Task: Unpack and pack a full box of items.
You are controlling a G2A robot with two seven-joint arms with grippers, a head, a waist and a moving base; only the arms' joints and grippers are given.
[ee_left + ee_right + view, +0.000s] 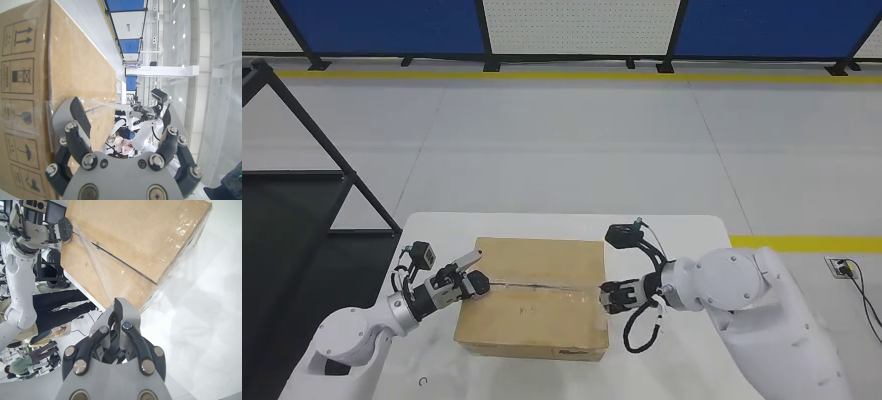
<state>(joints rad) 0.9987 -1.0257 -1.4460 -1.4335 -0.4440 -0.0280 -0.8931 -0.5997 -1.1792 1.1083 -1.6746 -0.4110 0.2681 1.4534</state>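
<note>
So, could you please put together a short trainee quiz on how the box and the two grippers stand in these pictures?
1. True or false: the top flaps of the cardboard box are folded open.
2. What does the right gripper hold between its shut jaws?
A) a strip of clear tape
B) a box flap
C) nothing
3. Fill in: the jaws of the left gripper, at the far end of the box, stand ____.

Key:
1. False. The flaps lie closed, with only a thin seam between them.
2. A. The tape stretches from the box top to the gripper.
3. open
</note>
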